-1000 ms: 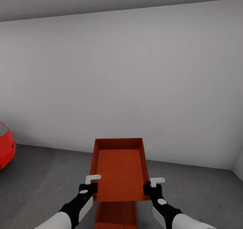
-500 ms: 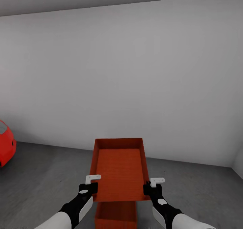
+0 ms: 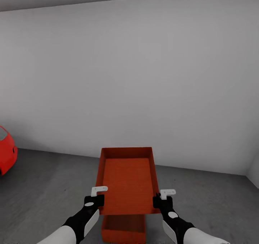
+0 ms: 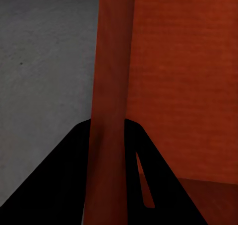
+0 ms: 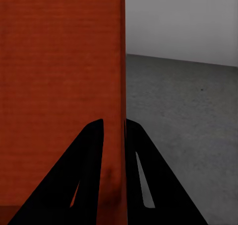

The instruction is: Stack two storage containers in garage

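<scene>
upper storage container (image 3: 126, 181) held level above lower storage container (image 3: 123, 229) on garage floor (image 3: 43, 186) | left gripper (image 3: 95, 200) clamps left wall | right gripper (image 3: 162, 201) clamps right wall | both arms forward, low

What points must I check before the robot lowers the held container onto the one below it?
1. Left pincer shut on the held container's side wall: ok, the wall sits between its fingers in the left wrist view.
2. Right pincer shut on the opposite wall: ok.
3. Held container level: ok, it looks flat in the head view.
4. Lower container on the concrete floor: ok.
5. Held container in line with the lower one: cannot tell, most of the lower one is hidden.
6. Red car well away: ok.
</scene>
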You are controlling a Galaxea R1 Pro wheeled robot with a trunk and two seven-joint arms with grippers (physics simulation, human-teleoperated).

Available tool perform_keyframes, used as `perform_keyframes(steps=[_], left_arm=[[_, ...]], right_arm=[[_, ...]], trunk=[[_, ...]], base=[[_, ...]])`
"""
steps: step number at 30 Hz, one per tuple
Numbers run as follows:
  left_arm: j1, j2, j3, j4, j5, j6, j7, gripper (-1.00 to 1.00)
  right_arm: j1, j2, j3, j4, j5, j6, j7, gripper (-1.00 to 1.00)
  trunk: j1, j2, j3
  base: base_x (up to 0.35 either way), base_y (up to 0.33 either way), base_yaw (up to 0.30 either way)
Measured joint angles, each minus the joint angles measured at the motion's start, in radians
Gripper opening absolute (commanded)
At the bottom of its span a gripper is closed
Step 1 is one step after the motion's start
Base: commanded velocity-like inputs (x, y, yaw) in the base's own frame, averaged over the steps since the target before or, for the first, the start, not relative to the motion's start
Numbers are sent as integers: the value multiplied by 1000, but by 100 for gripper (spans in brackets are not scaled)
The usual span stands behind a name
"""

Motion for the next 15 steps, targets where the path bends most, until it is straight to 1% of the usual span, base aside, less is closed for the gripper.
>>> perform_keyframes(steps=[15], left_arm=[[0, -1, -1, 0, 0, 0, 1, -100]], right_arm=[[0, -1, -1, 2, -2, -1, 3, -100]], trunk=[[0, 0, -24]], base=[[0, 0, 0]])
